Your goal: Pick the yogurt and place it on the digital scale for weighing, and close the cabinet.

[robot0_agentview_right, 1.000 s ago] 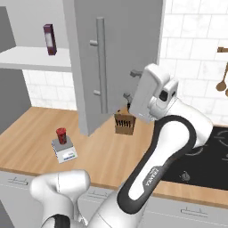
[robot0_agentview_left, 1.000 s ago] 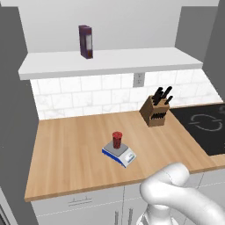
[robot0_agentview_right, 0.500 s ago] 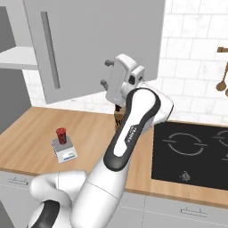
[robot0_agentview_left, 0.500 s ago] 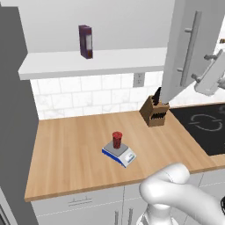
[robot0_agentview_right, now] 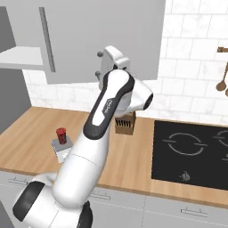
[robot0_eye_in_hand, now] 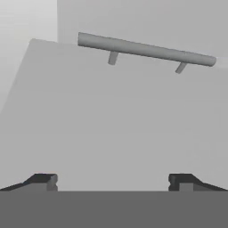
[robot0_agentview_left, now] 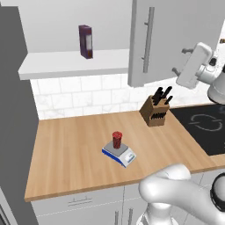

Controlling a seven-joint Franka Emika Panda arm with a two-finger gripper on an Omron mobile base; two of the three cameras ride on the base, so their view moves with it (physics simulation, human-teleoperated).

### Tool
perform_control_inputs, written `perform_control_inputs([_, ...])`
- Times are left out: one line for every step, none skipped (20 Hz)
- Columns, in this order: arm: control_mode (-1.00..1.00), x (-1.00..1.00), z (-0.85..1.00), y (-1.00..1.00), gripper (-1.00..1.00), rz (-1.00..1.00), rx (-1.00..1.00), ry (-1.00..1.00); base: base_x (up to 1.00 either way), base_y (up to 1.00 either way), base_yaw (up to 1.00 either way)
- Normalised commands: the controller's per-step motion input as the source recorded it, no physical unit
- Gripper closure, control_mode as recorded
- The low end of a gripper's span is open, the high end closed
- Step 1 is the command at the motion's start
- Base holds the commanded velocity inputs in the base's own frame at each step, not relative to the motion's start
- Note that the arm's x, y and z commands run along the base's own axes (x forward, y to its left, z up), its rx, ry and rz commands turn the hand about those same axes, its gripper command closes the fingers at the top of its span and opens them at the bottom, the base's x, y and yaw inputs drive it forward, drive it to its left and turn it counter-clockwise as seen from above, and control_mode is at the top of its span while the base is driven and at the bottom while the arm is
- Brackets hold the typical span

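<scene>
The digital scale is sitting near the middle of the wooden counter, with bare wood lying open on every side of it. The yogurt is standing upright on its grey top plate. Behind and to the right of the scale, a knife block is resting against the tiled wall, and a black cooktop is lying farther right.

Above the scale, the cabinet door is hanging partly swung, its bar handle facing the hand camera. The gripper is pointing at the flat door face, its fingertips standing wide apart with nothing between them. Whether they are touching the door cannot be told.

A dark purple carton is standing on the white shelf; its label is too small to read. In the right base view the arm is covering part of the scale.
</scene>
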Motion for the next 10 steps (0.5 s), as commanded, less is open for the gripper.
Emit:
perform_control_inputs([-1.0, 0.99, 0.0, 0.56, -1.0, -0.31, 0.0, 0.08, 0.0, 0.0, 0.0])
perform_control_inputs([-1.0, 0.95, 0.0, 0.39, -1.0, -0.3, 0.0, 0.08, 0.0, 0.0, 0.0])
perform_control_inputs([-1.0, 0.91, 0.0, 0.24, -1.0, -0.29, 0.0, 0.08, 0.0, 0.0, 0.0])
perform_control_inputs([-1.0, 0.83, 0.0, 0.09, -1.0, -0.27, 0.0, 0.06, 0.0, 0.0, 0.0])
perform_control_inputs([-1.0, 0.74, 0.0, 0.0, -1.0, -0.25, 0.0, 0.04, 0.0, 0.0, 0.0])
perform_control_inputs([-1.0, 0.71, 0.0, 0.0, -1.0, -0.23, 0.0, 0.04, 0.0, 0.0, 0.0])
perform_control_inputs([-1.0, 0.68, 0.0, 0.0, -1.0, -0.21, 0.0, 0.03, 0.0, 0.0, 0.0])
perform_control_inputs([-1.0, 0.65, 0.0, 0.0, -1.0, -0.19, 0.0, 0.02, 0.0, 0.0, 0.0])
perform_control_inputs([-1.0, 0.59, 0.0, 0.0, -1.0, -0.18, 0.0, 0.01, 0.0, 0.0, 0.0])
perform_control_inputs([-1.0, 0.57, 0.0, 0.0, -1.0, -0.17, 0.0, 0.0, 0.0, 0.0, 0.0])
